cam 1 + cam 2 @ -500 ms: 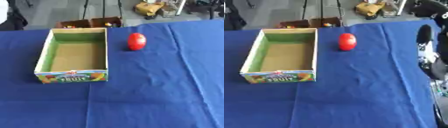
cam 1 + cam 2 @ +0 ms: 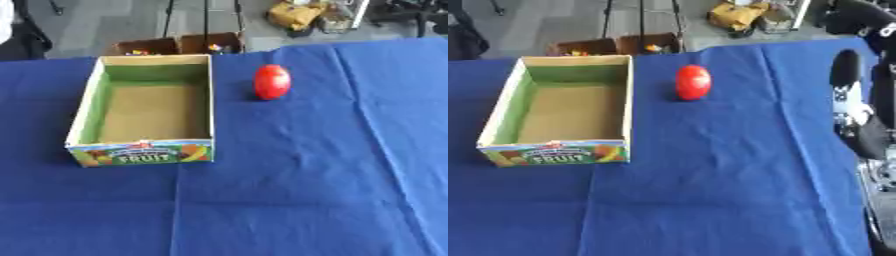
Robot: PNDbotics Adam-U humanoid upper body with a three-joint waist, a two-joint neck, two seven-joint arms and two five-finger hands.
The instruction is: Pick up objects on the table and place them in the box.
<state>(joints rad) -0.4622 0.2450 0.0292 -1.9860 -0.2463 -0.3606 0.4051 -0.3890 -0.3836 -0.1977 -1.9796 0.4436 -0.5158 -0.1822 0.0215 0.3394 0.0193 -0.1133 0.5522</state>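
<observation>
Tomato-looking red fruit (image 2: 272, 82) sits on the blue cloth (image 2: 297, 180) just right of the empty box (image 2: 84, 106). My right arm (image 2: 859, 115) is parked at the edge, fingers not visible, so can't tell; left hand's out of view.

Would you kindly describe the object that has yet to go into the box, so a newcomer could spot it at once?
Start from the blue tablecloth covering the table, then find the open cardboard box labelled FRUIT at its left. Just right of the box's far corner, apart from it, sits a red round object, the only loose, red thing on the cloth.
</observation>
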